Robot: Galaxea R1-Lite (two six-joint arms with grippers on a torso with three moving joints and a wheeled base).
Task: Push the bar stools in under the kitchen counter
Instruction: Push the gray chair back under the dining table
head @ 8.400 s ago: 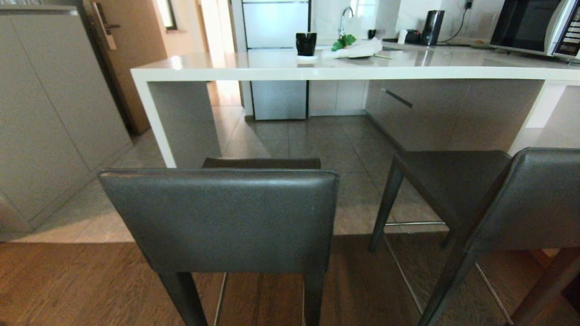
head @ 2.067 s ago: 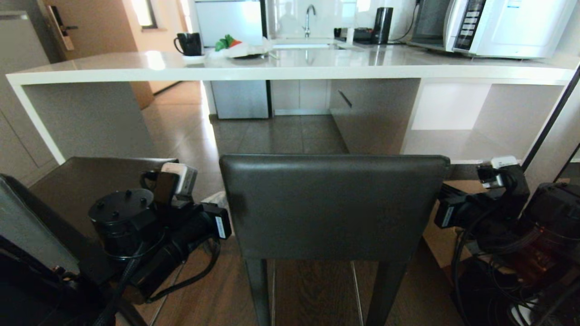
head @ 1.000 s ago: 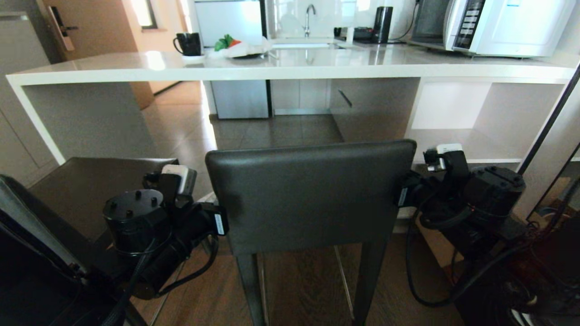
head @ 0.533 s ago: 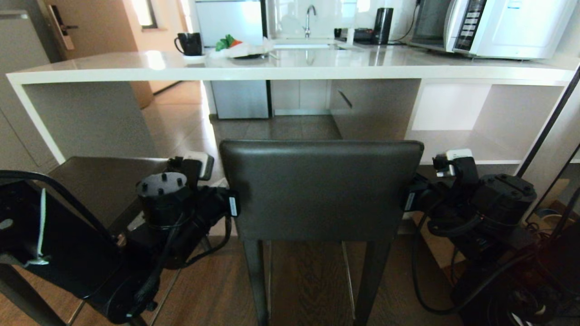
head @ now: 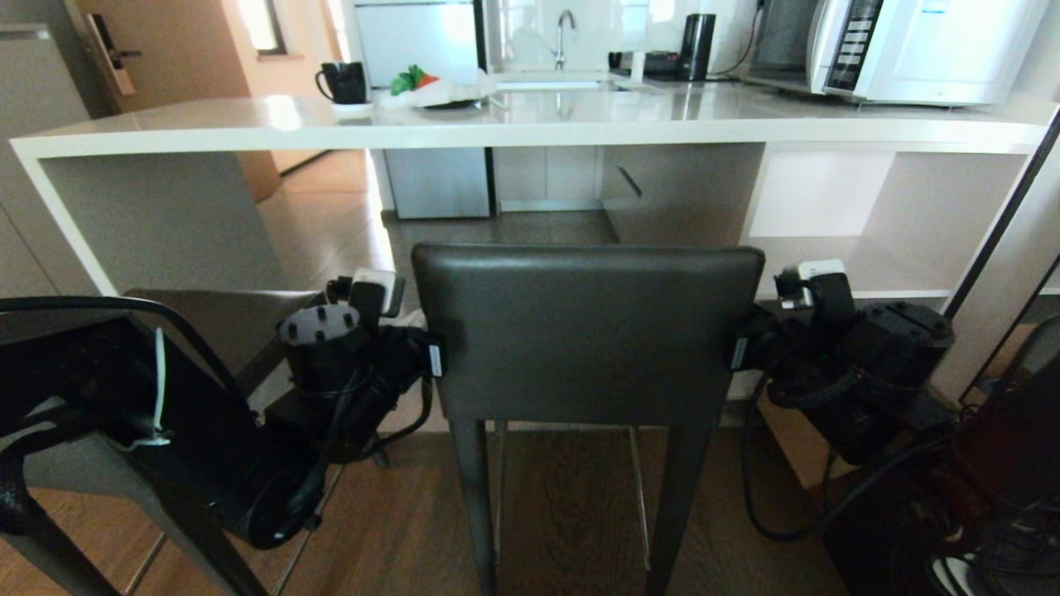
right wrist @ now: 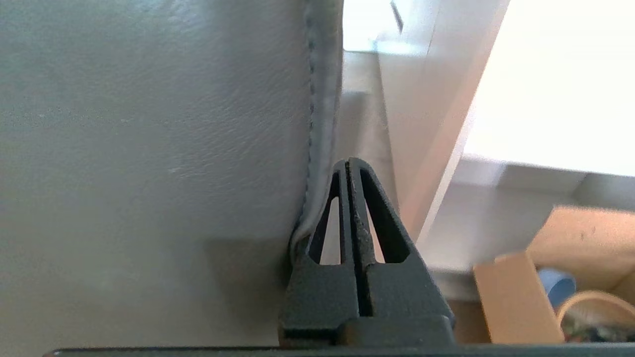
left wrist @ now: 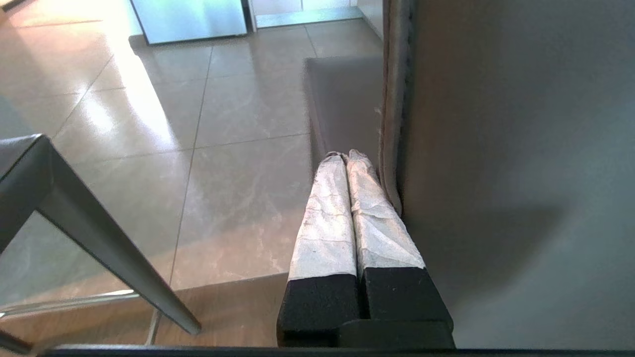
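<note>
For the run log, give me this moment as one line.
stage: pushing bar stool toward kitchen counter | left end effector: shut, at backrest's left edge | right end effector: shut, at right edge

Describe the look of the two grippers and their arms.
Left gripper: black base, fingers wrapped in white tape. Right gripper: bare black fingers with triangular cutouts. Both arms are black, trailing loose black cables, each with a white-topped wrist module.

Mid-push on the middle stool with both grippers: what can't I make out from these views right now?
- Stool seat and feet: head view, hidden behind its own backrest, legs cut off by the frame's lower edge.
- Left gripper and right gripper: fingertips hidden in the head view by the wrists; both shut, flanking the backrest's edges.
- Second stool: mostly hidden by the left arm.
- Gap from seat to counter: cannot tell.
</note>
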